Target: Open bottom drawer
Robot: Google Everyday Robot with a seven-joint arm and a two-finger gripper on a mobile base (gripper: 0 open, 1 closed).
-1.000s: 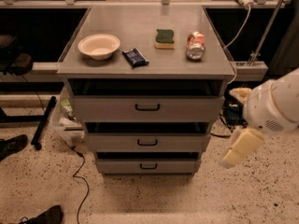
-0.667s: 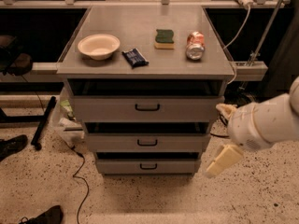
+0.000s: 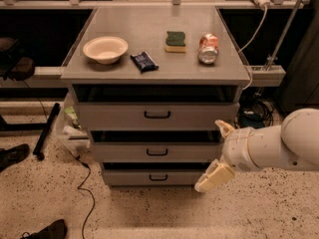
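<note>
The grey cabinet has three drawers stacked under its top. The bottom drawer (image 3: 149, 177) is the shortest and narrowest, with a small black U-shaped handle (image 3: 158, 178) at its middle. A dark gap shows above its front. My gripper (image 3: 220, 153) is at the cabinet's right front corner, level with the middle and bottom drawers, on a thick white arm coming from the right. Its cream fingers (image 3: 214, 176) are spread apart and hold nothing. The lower finger overlaps the right end of the bottom drawer front, well to the right of the handle.
The middle drawer (image 3: 155, 152) and the top drawer (image 3: 156, 115) sit above. On the cabinet top (image 3: 149, 39) are a bowl (image 3: 105, 49), a dark packet (image 3: 144, 61), a sponge (image 3: 175, 41) and a can (image 3: 208, 48). A cable (image 3: 84, 193) and shoes (image 3: 45, 230) lie on the floor at left.
My arm has swung left and down from beside the cabinet, bringing the gripper to the cabinet's right front corner near the bottom drawer. The drawers have not moved.
</note>
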